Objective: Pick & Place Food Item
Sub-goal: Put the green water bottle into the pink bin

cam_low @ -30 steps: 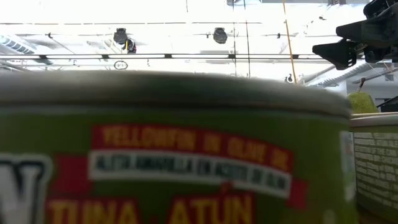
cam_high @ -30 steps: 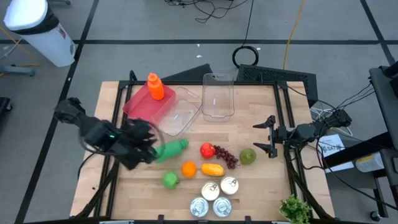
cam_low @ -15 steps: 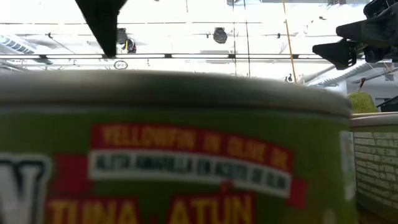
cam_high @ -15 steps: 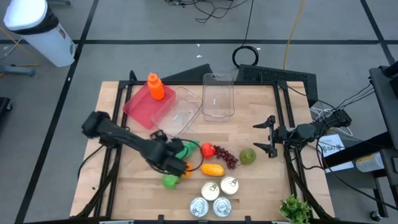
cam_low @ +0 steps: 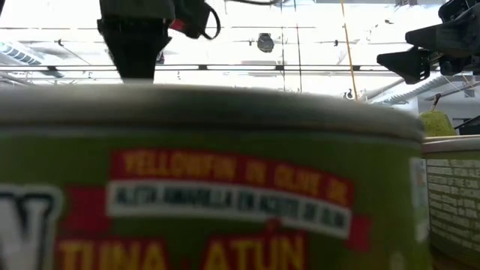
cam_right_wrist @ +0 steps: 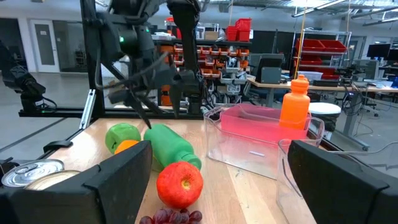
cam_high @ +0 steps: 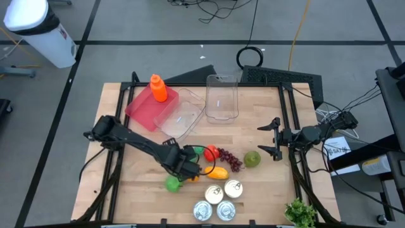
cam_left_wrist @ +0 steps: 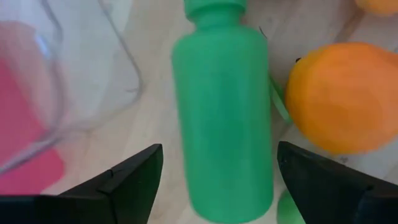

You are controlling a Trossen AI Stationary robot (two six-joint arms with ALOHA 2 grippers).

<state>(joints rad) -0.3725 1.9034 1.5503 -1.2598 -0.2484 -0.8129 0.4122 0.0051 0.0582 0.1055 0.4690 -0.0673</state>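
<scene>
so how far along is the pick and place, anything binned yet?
Done: only the orange bottle sits in the red bin; the two clear bins look empty.
In hand: nothing gripped. The left claw is open, straddling the green bottle lying beside the orange.
Left: grasp, lift and place it. Apple, grapes and cans remain on the table. Right claw waits open at the right edge.
</scene>
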